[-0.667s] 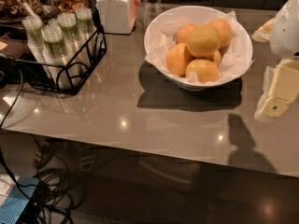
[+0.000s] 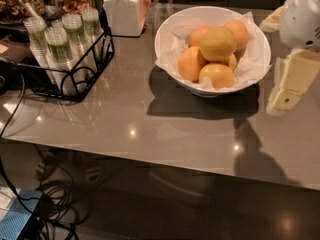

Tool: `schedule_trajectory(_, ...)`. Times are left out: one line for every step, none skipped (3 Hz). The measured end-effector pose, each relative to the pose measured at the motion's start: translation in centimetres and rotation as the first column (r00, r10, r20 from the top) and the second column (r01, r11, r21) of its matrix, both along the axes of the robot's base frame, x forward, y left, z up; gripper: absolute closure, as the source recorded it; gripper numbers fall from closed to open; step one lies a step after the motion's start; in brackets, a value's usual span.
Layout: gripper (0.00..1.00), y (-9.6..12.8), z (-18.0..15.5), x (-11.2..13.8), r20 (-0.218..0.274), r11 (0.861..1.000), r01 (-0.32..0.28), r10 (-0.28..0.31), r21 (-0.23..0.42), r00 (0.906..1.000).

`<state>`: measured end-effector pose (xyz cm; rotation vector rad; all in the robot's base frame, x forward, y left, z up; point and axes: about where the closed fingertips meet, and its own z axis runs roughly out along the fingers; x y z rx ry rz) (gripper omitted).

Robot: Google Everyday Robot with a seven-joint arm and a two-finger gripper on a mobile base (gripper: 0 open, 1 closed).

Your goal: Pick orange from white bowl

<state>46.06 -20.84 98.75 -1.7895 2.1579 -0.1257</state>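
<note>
Since the earlier frame the gripper (image 2: 290,84) is seen to have been shifted slightly toward the far edge of the table (image 2: 150,119) and a little closer to the white bowl (image 2: 212,8); nothing else is displaced. It is held just beside the bowl's right rim, toward the far right corner, and no fruit is carried. The jaws are open.

The orange (image 2: 217,43) is perched on top of the heap in the bowl, propped against the smaller fruits (image 2: 190,64), with crumpled paper (image 2: 172,51) lining the bowl around the pile. It is judged to be firm, fairly weighty, and covered in a dimpled rind that should give fair grip. Being round, it is likely to roll or slip out if it is pinched off-centre. A hold from above across its widest girth is favoured, with moderate pressure so the rind is not bruised. The neighbouring fruits may be unsettled as it is lifted.
</note>
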Motion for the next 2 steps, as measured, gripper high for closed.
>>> schedule_trajectory(0.0, 1.4, 0.8, 3.5, 0.021, 0.995, -0.101, 0.1, 0.018, 0.9947)
schedule_trajectory(0.0, 2.9, 1.3, 6.9, 0.038, 0.979, -0.196, 0.194, 0.048, 0.9802)
